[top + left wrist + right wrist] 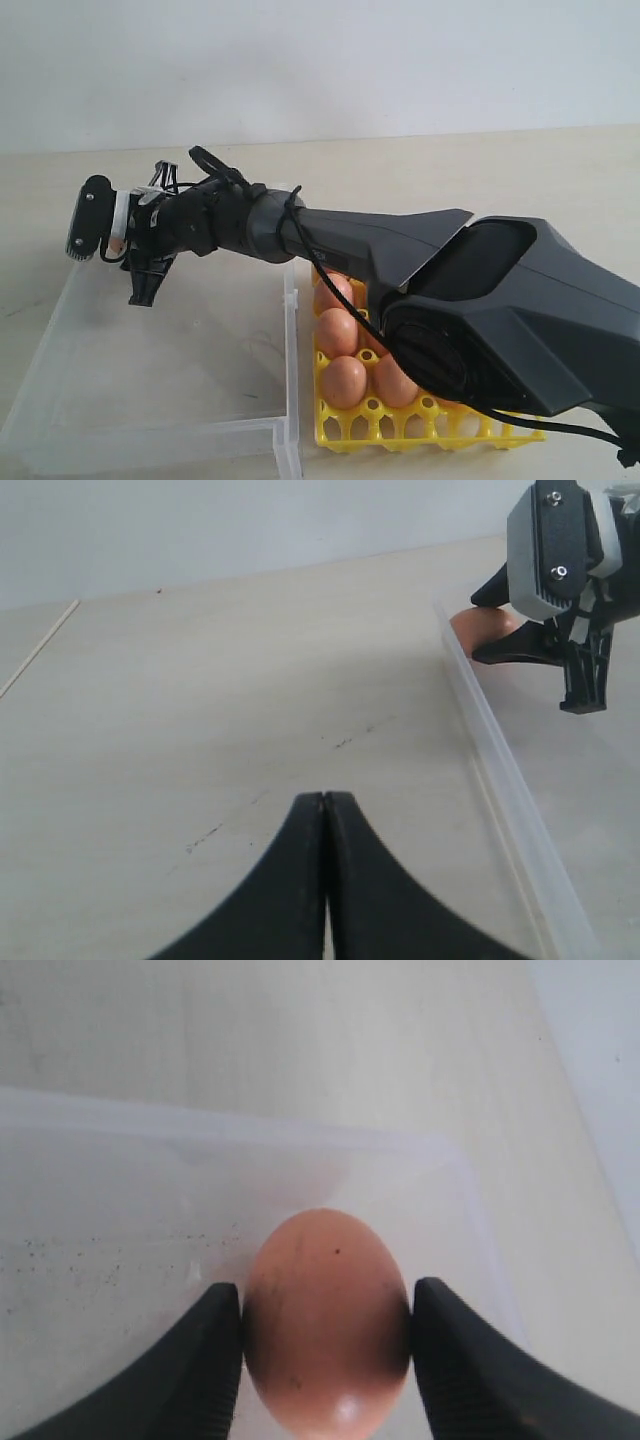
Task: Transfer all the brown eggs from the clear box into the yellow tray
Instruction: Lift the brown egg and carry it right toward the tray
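My right gripper [327, 1310] is shut on a brown egg [328, 1320], one finger on each side, near a far corner of the clear box [300, 1140]. In the exterior view the right arm reaches across the middle, with its gripper [145, 280] over the box's [150, 432] far left part and the held egg hidden behind it. The left wrist view shows that egg [487, 626] just past the box wall [500, 770]. Several brown eggs [338, 331] sit in the yellow tray [400, 428]. My left gripper [325, 798] is shut and empty over bare table.
The right arm's big black link [500, 310] hangs over much of the yellow tray and hides its far cups. The box and the tray stand side by side, nearly touching. Beige tabletop [220, 700] lies beyond the box wall, with a pale wall [320, 60] behind.
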Available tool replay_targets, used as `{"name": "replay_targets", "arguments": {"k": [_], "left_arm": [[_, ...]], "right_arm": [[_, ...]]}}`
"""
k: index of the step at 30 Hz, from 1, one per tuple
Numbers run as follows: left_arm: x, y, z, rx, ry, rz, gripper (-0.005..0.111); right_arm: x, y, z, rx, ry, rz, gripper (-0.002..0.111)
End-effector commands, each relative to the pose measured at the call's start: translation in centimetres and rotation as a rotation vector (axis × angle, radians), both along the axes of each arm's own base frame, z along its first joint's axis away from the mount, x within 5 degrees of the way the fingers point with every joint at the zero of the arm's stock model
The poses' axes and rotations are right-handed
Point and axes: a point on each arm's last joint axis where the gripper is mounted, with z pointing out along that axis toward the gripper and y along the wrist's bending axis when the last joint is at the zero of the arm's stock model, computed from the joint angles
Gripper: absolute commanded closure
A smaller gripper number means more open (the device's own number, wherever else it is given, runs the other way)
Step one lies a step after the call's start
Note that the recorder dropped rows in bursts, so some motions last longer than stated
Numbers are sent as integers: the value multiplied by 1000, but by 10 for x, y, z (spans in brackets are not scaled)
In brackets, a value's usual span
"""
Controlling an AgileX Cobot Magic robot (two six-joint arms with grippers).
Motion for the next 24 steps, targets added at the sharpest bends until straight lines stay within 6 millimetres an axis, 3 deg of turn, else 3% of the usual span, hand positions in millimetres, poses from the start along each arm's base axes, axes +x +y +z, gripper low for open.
{"name": "replay_targets", "arguments": {"k": [1, 2, 9, 13, 18, 24], "left_arm": [[0, 0, 2, -6, -19, -6, 107], [0, 0, 2, -6, -19, -6, 107], [0, 0, 2, -6, -19, -6, 107], [0, 0, 2, -6, -19, -6, 107], [0, 0, 2, -6, -19, -6, 107], [0, 0, 2, -6, -19, -6, 107]], "right_arm": [[-1, -3, -2, -9, 57, -11, 102], [-2, -3, 2, 0, 73, -13, 108], [-10, -2, 38, 66, 78, -27, 108], [-23, -18, 60, 204, 72, -130, 108], [-55, -73, 86, 425, -17, -307, 108], [-120, -156, 101, 581, -44, -428, 108]]}}
